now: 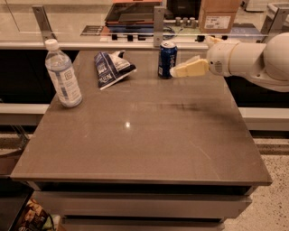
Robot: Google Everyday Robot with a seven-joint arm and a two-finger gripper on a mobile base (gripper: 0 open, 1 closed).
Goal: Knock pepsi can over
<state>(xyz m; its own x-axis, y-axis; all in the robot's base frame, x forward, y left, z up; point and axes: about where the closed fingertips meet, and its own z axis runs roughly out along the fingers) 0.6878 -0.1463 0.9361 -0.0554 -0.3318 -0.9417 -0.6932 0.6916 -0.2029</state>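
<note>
The pepsi can (167, 59) is a small dark blue can with a silver top. It stands upright at the back middle of the brown table (149, 135). My gripper (177, 71) comes in from the right on a white arm (253, 61). Its cream fingertips are at the can's right side, at or very close to its lower half.
A clear water bottle with a white cap (63, 74) stands at the table's left. A blue-and-white snack bag (110, 67) lies left of the can. A metal rail with posts (159, 20) and a cardboard box (218, 13) are behind the table.
</note>
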